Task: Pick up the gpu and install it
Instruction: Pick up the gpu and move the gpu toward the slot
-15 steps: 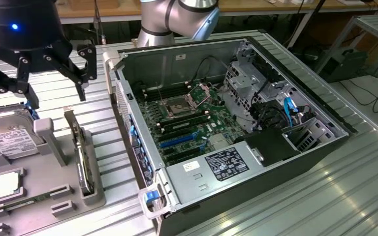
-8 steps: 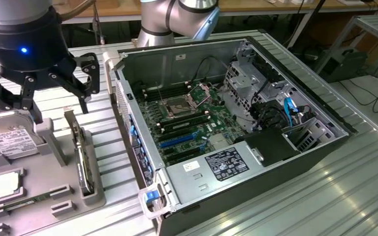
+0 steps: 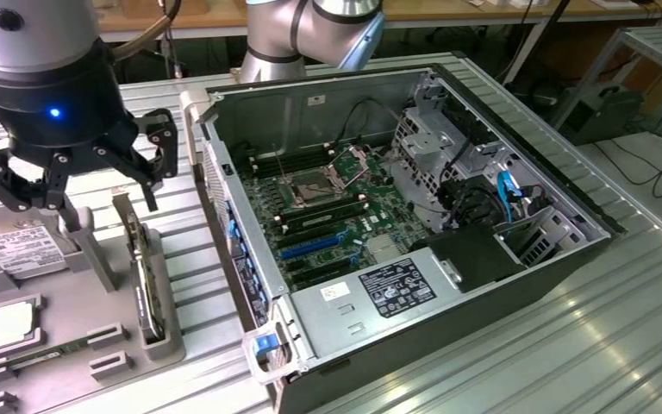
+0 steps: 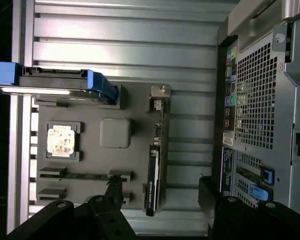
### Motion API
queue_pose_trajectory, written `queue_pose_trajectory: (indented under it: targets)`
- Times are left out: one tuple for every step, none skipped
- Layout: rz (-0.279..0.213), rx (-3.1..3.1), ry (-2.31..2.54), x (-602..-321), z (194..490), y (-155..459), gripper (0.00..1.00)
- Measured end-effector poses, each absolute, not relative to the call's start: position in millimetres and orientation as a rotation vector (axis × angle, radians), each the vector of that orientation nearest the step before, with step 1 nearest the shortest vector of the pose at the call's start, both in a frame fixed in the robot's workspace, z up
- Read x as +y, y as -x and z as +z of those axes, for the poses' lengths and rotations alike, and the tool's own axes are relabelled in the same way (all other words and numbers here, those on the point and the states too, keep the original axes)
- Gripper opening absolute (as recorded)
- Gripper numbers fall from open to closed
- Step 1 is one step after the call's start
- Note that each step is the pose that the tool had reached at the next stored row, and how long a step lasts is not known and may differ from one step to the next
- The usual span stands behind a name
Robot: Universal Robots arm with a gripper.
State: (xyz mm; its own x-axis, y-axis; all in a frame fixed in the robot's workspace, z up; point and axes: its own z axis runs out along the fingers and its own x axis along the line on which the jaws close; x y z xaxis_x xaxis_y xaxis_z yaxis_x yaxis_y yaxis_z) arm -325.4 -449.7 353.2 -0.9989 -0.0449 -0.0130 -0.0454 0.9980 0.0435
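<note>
— GPU, where was it?
— It stood on edge in a slot of the grey tray, just beside the open computer case, on the exterior view's left of it.
— And the gripper?
— It hung above the tray, jaws spread wide, holding nothing. The card sat below it, untouched.

I note ribbed metal worktable in foreground. Wooden bench along back. Grey metal frame at exterior view's right, cables on floor beside it.
</note>
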Motion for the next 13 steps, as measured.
queue_pose_trajectory:
  targets:
    - [0.068, 3.128, 0.070, -453.8, 351.9, 325.3, 0.72]
    - [0.069, 3.128, 0.070, -458.4, 350.6, 325.0, 0.72]
    - [0.069, 3.128, 0.070, -461.4, 349.2, 324.9, 0.72]
    - [0.069, 3.128, 0.071, -463.6, 347.0, 324.9, 0.72]
    - [0.069, 3.128, 0.070, -464.3, 345.1, 324.9, 0.72]
    - [0.069, 3.128, 0.070, -464.7, 342.7, 325.0, 0.72]
    - [0.069, 3.128, 0.070, -464.8, 341.1, 325.0, 0.72]
    - [0.069, 3.128, 0.070, -465.0, 337.9, 324.9, 0.72]
    - [0.069, 3.128, 0.070, -465.1, 335.5, 324.9, 0.72]
    - [0.069, 3.128, 0.070, -465.1, 333.5, 324.9, 0.72]
    - [0.069, 3.128, 0.070, -465.0, 331.9, 324.9, 0.72]
    - [0.068, 3.128, 0.071, -463.9, 330.2, 324.9, 0.72]
    - [0.068, 3.128, 0.071, -461.4, 328.3, 324.9, 0.72]
